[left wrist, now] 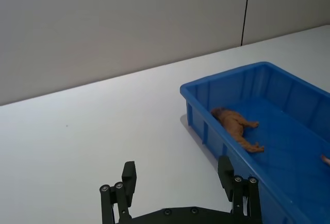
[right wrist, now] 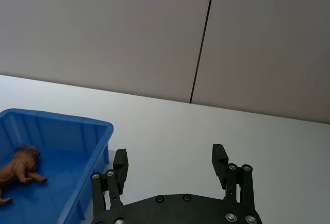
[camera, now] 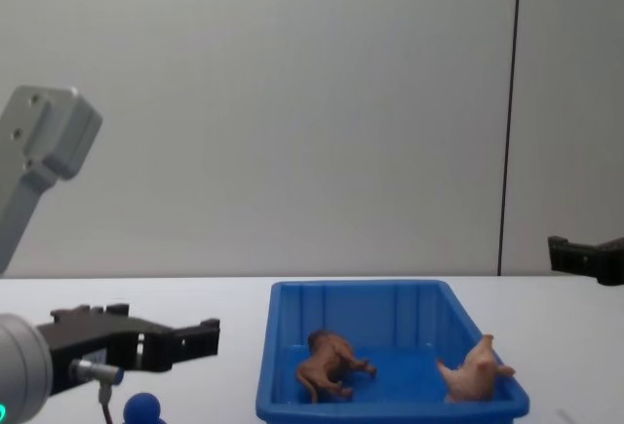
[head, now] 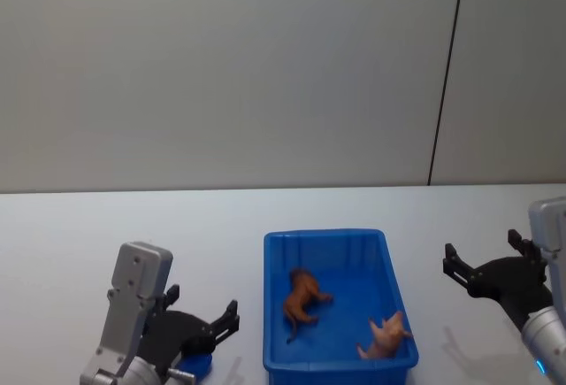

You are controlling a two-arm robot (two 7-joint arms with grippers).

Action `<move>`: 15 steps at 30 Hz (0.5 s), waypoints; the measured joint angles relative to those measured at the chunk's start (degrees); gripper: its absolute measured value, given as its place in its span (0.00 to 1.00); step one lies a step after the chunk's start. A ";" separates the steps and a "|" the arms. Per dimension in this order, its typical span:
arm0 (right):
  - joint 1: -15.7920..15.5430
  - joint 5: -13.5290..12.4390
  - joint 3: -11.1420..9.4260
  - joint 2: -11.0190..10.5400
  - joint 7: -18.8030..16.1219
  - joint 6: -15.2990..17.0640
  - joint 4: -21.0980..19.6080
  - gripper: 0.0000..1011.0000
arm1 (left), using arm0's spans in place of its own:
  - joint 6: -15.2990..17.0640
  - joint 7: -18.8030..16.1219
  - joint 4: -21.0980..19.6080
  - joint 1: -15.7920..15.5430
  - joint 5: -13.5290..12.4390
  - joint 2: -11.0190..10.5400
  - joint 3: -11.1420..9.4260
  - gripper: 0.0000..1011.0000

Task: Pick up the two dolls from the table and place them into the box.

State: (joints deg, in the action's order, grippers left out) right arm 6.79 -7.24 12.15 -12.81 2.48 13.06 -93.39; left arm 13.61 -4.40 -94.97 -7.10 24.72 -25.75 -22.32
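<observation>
- Blue box [head: 339, 242], head view: I count brown doll [head: 302, 300] and pink doll [head: 386, 335] inside.
- Left wrist: left gripper [left wrist: 178, 177] fingers released, empty, beside box.
- Right wrist: right gripper [right wrist: 170, 160] fingers released over white surface [right wrist: 268, 141].
- Chest: placing looks done; next, I'd park both arms.

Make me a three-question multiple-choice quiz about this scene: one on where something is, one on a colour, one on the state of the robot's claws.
1. Where are the two toy animals?
A. Both inside the box
B. Both on the table
C. One in each claw

2. What colour is the box?
A. Red
B. Blue
C. Green

3. How are the two grippers?
A. Both shut on toys
B. One open, one shut
C. Both open and holding nothing

Answers:
1. A: the brown doll and the pink pig both lie on the floor of the box.
2. B: its walls and rim are bright blue.
3. C: the left gripper and the right gripper each show spread fingers with nothing between them, one at each side of the box.
</observation>
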 joint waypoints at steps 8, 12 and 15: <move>-0.02 0.00 0.00 0.00 0.05 0.00 0.00 0.99 | 0.78 0.88 1.88 0.15 0.98 0.31 0.19 0.99; -0.02 0.00 0.00 0.00 0.06 0.00 0.00 0.99 | 1.08 1.32 2.81 0.06 1.14 0.50 0.26 0.99; -0.02 0.00 0.00 0.00 0.06 0.00 0.00 0.99 | 1.29 1.67 3.52 -0.07 1.26 0.66 0.31 0.99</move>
State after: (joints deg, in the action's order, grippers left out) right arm 6.77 -7.25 12.15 -12.81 2.54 13.06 -93.39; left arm 14.90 -2.73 -91.45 -7.16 25.98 -25.09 -22.01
